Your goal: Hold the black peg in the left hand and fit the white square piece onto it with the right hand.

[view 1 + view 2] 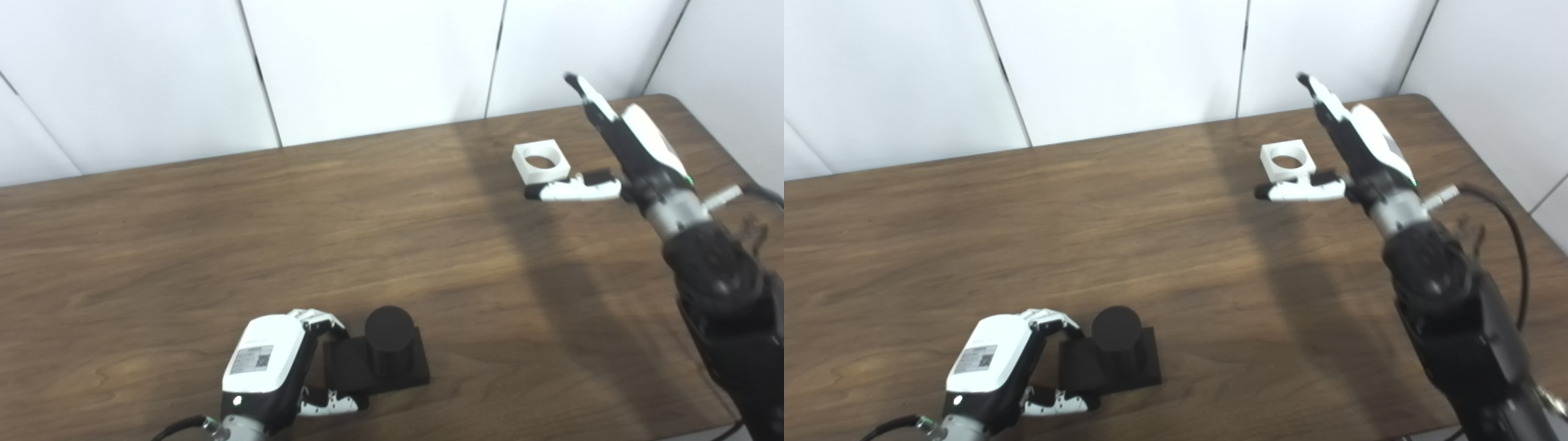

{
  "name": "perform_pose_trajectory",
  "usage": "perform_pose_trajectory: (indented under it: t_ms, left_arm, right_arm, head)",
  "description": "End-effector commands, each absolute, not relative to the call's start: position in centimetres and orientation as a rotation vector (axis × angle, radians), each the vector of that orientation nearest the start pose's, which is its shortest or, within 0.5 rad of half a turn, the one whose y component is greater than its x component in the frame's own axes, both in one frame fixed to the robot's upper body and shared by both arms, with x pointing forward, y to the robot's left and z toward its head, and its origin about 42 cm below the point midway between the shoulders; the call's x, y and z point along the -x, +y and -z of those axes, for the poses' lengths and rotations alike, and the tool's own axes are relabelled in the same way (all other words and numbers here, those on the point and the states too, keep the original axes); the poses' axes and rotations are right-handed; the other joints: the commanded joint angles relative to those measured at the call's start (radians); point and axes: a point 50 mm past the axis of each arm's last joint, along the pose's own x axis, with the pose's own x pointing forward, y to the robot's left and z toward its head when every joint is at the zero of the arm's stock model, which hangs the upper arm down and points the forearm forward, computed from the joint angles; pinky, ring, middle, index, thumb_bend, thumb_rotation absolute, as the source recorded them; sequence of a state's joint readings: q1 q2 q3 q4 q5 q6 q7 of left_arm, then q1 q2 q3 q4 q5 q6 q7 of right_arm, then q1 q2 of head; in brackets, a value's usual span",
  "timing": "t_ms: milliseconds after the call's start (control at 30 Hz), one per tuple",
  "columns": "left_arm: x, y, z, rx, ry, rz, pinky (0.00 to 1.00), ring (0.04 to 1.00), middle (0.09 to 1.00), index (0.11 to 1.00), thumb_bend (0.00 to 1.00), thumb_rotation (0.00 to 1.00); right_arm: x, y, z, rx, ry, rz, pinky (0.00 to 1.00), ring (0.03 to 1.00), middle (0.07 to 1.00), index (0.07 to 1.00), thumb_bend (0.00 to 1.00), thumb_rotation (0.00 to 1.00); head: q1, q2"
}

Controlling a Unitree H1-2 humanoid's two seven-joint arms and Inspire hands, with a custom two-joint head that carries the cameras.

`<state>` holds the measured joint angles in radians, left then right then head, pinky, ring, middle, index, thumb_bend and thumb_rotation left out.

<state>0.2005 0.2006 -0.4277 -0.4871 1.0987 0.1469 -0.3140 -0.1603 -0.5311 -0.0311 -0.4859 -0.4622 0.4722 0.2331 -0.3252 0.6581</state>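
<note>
In the left eye view, the black peg (384, 357) is seen standing upright on its square black base at the near edge of the brown wooden surface (184, 245); the base is gripped at its left side by the left hand (278, 367), whose fingers (318, 320) are curled over the far corner while the thumb is pressed against the near edge; the white square piece (541, 160) is seen lying flat, its round hole facing up, far to the right and well apart from the peg; the right hand (637, 153) is held above the surface just beside the piece, with fingers stretched out straight and the thumb spread sideways below the piece, nothing being held. In the right eye view, the same layout is shown; the left hand (995, 361) is closed on the base of the peg (1115, 352); the white square piece (1287, 160) is seen resting on the surface (968, 233) close to the thumb of the open-spread right hand (1366, 150); whether thumb and piece touch cannot be told.
</note>
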Motion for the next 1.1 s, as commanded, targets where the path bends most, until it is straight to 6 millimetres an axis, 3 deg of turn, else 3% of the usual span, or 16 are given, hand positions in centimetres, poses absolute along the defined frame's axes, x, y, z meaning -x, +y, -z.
perform_pose_trajectory:
  t_ms: [0, 267, 600, 1067]
  left_arm:
    - [-18.2, 16.5, -13.1, -1.209, -0.059, 0.490, 0.70, 0.768, 0.724, 0.485, 0.52, 0.05]
    - [-18.4, 16.9, -12.4, -1.197, -0.059, 0.481, 0.69, 0.762, 0.721, 0.485, 0.52, 0.04]
    - [-18.3, 17.1, -12.2, -1.187, -0.062, 0.475, 0.68, 0.763, 0.721, 0.483, 0.52, 0.04]
    - [-18.0, 17.0, -12.3, -1.172, -0.059, 0.475, 0.68, 0.764, 0.720, 0.483, 0.52, 0.04]
  right_arm:
    - [-30.9, -32.9, -29.2, 1.038, -0.147, 0.036, 1.00, 1.000, 1.000, 0.999, 0.98, 0.31]
    - [-34.8, -32.5, -30.0, 1.310, -0.026, -0.032, 1.00, 1.000, 1.000, 0.987, 1.00, 0.25]
    - [-40.4, -33.6, -30.5, 1.449, 0.109, -0.046, 1.00, 1.000, 1.000, 0.967, 0.99, 0.24]
    - [-43.9, -35.8, -31.7, 1.555, 0.196, -0.043, 1.00, 1.000, 1.000, 0.953, 1.00, 0.23]
  head:
    - [-0.017, -0.016]
    - [-0.056, -0.056]
    - [-0.053, -0.059]
    - [-0.063, -0.049]
